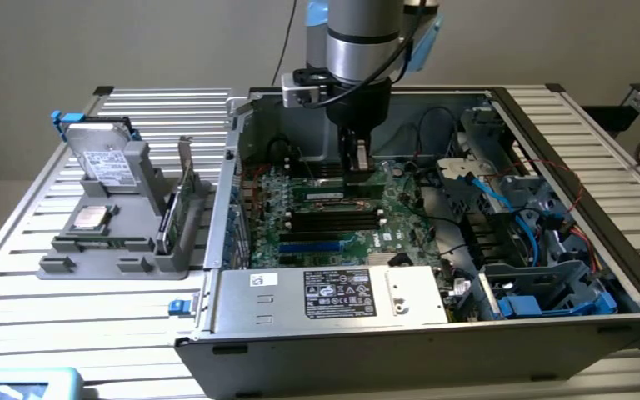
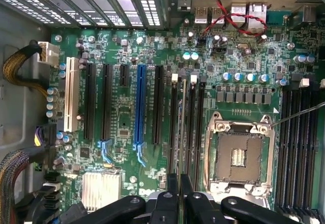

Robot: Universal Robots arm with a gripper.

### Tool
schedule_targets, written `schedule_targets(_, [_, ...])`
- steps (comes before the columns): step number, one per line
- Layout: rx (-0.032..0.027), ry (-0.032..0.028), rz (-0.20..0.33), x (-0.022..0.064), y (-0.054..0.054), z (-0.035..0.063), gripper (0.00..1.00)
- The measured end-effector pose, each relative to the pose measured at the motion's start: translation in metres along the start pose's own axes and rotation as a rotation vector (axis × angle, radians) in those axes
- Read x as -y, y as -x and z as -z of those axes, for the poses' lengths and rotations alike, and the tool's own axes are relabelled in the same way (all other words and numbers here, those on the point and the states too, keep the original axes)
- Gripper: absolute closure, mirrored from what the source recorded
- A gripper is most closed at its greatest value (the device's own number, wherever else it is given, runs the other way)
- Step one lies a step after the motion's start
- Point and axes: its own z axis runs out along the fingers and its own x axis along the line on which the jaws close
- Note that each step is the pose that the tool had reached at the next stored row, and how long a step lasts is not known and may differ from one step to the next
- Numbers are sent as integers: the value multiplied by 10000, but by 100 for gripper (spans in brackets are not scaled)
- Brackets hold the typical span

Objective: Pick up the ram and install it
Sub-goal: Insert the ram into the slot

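Note:
The ram (image 2: 182,127) appears edge-on as a thin strip standing in line with one of the black memory slots beside the open processor socket (image 2: 238,155). My gripper (image 2: 179,183) is shut on it, one dark finger on each side. In the exterior view the gripper (image 1: 356,171) reaches down into the open computer case. The ram (image 1: 337,193) shows there as a narrow green strip just under the fingers, lying along the slots of the motherboard (image 1: 392,229). I cannot tell whether it is pressed fully into the slot.
Case walls (image 1: 409,350), a power supply box (image 1: 332,292) and loose cables (image 1: 498,208) surround the motherboard. At the exterior view's left, a grey fixture (image 1: 109,250) holds a hard drive (image 1: 107,158), a silver processor chip (image 1: 89,218) and a thin green board (image 1: 184,187) on edge.

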Motion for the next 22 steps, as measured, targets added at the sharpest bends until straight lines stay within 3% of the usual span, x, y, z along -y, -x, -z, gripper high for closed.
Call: schedule_targets(22, [-20, 2, 1, -3, 19, -208, 86])
